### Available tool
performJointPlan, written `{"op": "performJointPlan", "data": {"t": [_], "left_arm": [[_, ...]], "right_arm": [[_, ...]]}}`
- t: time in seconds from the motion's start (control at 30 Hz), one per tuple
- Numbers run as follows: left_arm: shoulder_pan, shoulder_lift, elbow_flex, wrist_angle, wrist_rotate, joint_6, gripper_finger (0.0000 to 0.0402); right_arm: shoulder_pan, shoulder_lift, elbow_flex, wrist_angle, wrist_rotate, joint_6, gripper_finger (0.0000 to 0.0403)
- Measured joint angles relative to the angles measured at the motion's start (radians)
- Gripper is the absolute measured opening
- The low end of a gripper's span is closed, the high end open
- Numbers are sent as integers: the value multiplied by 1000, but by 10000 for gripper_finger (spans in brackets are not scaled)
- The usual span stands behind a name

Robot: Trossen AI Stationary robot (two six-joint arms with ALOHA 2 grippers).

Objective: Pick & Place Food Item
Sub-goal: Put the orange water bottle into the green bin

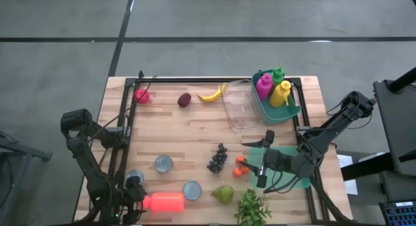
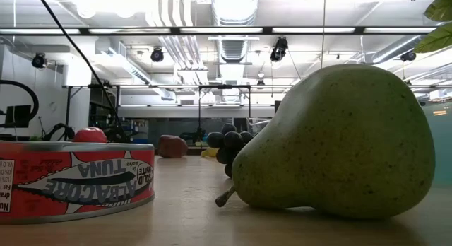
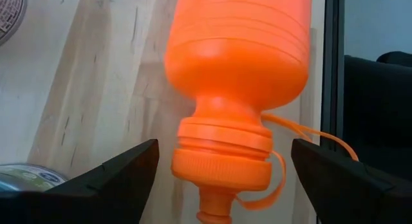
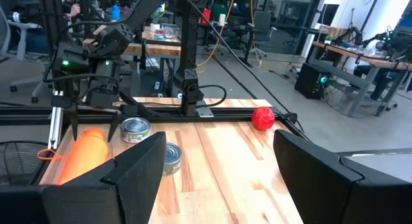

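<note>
The task names no particular food, so which item is meant is a guess; the tightest pairing is at the table's near edge, where the left gripper sits low with its fingers spread wide, empty, aimed at the cap end of an orange bottle lying on its side. The bottle's long axis runs along that near edge, cap toward the gripper, body pointing away toward a tuna can and the pear beyond it. In the left wrist view the cap sits between the two fingers without touching either. The right gripper hangs spread and empty above the right side, near a small orange fruit and the grapes, so it is the nearer arm for those. Farther back, a clear container holds nothing visible, while the green bin beside it holds three bottles, magenta, green and yellow. Along the far edge lie a banana, a dark plum and a red apple.
</note>
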Motion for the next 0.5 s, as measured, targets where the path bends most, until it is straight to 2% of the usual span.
{"op": "performJointPlan", "data": {"t": [0.13, 0.5], "left_arm": [[0, 0, 0, 1, 5, 4, 339], [0, 0, -1, 21, 8, 30, 244]], "right_arm": [[0, 0, 0, 0, 0, -1, 285], [0, 0, 0, 0, 0, 0, 285]]}}
